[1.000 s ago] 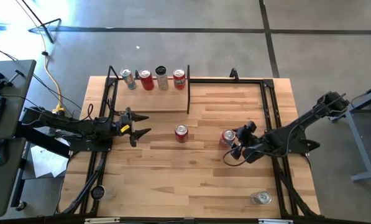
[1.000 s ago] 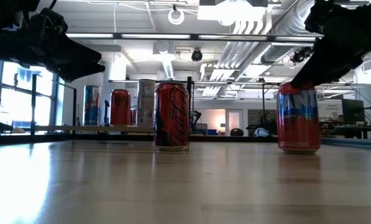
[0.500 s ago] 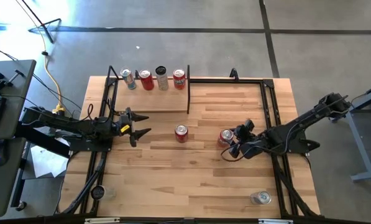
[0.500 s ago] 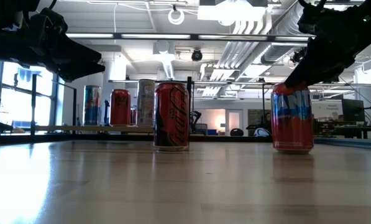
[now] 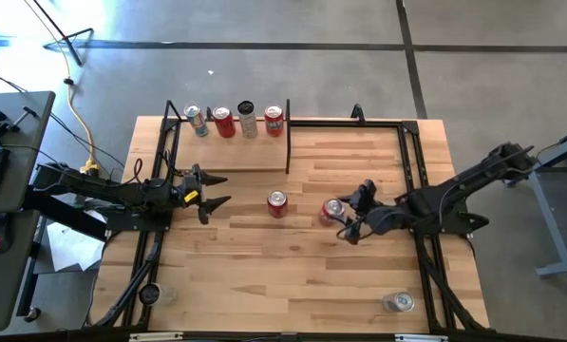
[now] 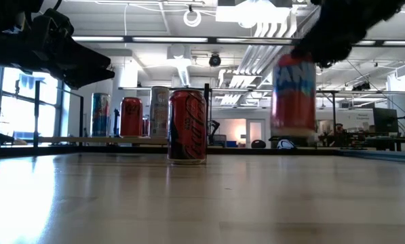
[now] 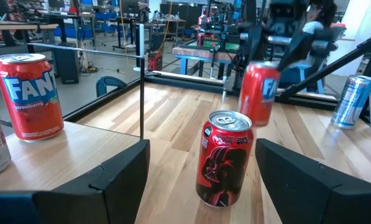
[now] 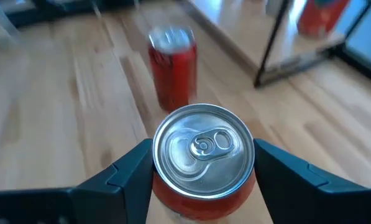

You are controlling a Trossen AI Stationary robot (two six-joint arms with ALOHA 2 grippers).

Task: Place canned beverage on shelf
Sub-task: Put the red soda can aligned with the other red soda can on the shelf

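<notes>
The right gripper (image 5: 345,217) has its two fingers (image 8: 126,177) clamped on either side of a red can (image 8: 202,158), pull-tab facing up, and the can's clear off the tabletop (image 5: 264,275), hanging in the air near the middle of the table. Another red can (image 5: 277,203) stands just to its left. The shelf (image 5: 228,152) is off at the far left corner with four cans (image 5: 232,122) lined up along its back edge. The left gripper (image 5: 212,192) hovers by the shelf's front edge, fingers spread wide, nothing in them.
</notes>
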